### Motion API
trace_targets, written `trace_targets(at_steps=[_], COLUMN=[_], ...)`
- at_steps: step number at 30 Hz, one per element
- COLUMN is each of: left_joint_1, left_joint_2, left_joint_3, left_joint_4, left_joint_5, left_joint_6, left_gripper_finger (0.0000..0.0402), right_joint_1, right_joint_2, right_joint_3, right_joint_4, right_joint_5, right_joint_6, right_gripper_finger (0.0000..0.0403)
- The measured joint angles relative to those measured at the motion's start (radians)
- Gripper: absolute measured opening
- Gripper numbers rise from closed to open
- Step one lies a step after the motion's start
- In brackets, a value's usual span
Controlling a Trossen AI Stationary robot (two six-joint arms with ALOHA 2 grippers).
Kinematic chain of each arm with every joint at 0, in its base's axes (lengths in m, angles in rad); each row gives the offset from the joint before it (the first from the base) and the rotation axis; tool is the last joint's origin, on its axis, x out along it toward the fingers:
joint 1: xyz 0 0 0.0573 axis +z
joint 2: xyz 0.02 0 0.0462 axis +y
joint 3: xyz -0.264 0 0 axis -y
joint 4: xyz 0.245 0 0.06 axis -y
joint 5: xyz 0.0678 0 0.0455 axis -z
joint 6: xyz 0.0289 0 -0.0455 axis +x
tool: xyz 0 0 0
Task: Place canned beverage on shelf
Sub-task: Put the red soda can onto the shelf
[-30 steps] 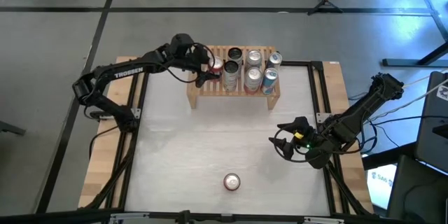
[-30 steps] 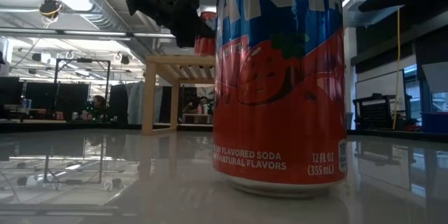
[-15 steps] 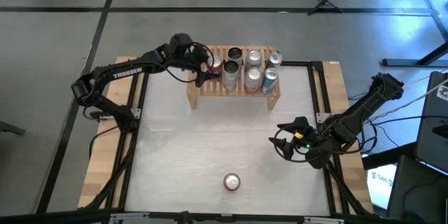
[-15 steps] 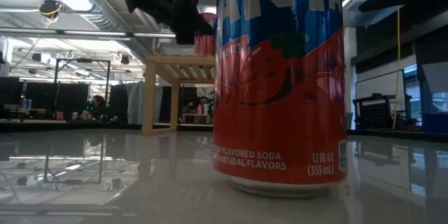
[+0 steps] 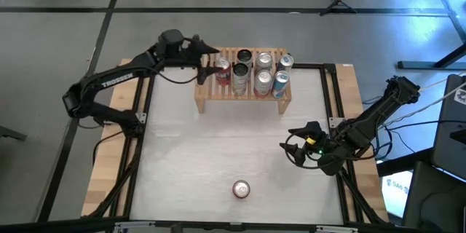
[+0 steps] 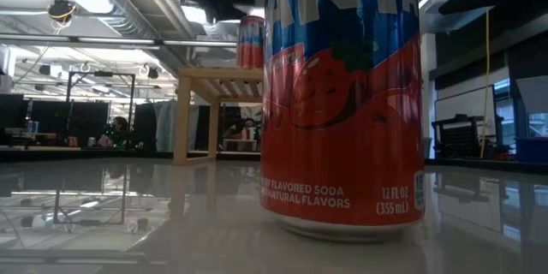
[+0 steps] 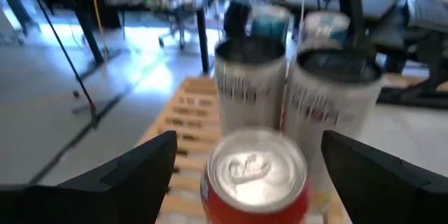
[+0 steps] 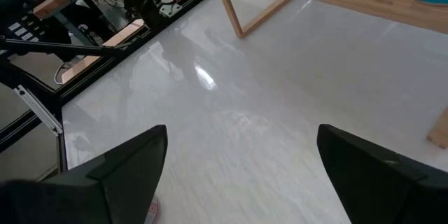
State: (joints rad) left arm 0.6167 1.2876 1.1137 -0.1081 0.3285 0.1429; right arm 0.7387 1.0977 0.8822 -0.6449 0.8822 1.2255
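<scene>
Red can (image 5: 223,69) with silver top stands upright on the shelf (image 5: 242,95) at its left end (beside two silver-grey cans). Left gripper (image 5: 204,64) just left of it, jaws wide, holding nothing. Right gripper (image 5: 294,145) well off the shelf, open, empty. Foreground can (image 6: 342,94) reads "FLAVORED SODA".

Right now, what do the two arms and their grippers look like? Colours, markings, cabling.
Both arms are dark, jointed links. The left arm bears white TROSSEN lettering along one link. The right arm has loose black cables looped near its wrist and a small green light. The left gripper and right gripper each have two dark, flat, wedge-shaped fingers.
</scene>
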Motion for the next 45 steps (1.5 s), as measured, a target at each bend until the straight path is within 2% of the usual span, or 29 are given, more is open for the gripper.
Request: trace_targets(at_steps=[10, 14, 17, 20, 22, 29, 37, 41, 45], left_joint_1=[-0.009, -0.039, -0.087, -0.158, -0.228, -0.534, -0.873, -1.004, -1.104], left_joint_2=[-0.155, -0.210, -0.241, -0.262, -0.271, -0.251, -0.176, -0.109, -0.033], left_joint_3=[0.000, 0.000, 0.000, 0.000, 0.000, 0.000, 0.000, 0.000, 0.000], left_joint_4=[0.040, 0.053, 0.079, 0.104, 0.105, 0.069, -0.043, -0.041, -0.041], left_joint_5=[-0.005, 0.000, 0.009, 0.073, 0.057, -0.117, -0.486, -0.627, -0.718], left_joint_6=[-0.017, -0.140, -0.255, -0.295, -0.330, -0.415, -0.519, -0.588, -0.674], left_gripper_finger=[0.0345, 0.0345, 0.0345, 0.0345, 0.0345, 0.0345, 0.0345, 0.0345, 0.0345], right_joint_1=[0.000, 0.000, 0.000, 0.000, 0.000, 0.000, 0.000, 0.001, 0.001], right_joint_2=[0.000, 0.000, 0.000, 0.000, 0.000, 0.000, 0.000, 0.015, 0.058], right_joint_3=[0.000, 0.000, 0.000, 0.000, 0.000, 0.000, 0.000, 0.000, 0.000], right_joint_4=[0.000, -0.002, -0.009, -0.008, -0.006, 0.006, 0.078, 0.152, 0.246], right_joint_5=[0.000, 0.000, 0.000, -0.008, -0.016, -0.037, -0.065, -0.090, -0.154], right_joint_6=[0.000, -0.004, -0.004, -0.038, -0.053, -0.055, -0.113, -0.182, -0.246], right_gripper_finger=[0.0360, 0.0360, 0.0360, 0.0360, 0.0360, 0.0360, 0.0360, 0.0360, 0.0360])
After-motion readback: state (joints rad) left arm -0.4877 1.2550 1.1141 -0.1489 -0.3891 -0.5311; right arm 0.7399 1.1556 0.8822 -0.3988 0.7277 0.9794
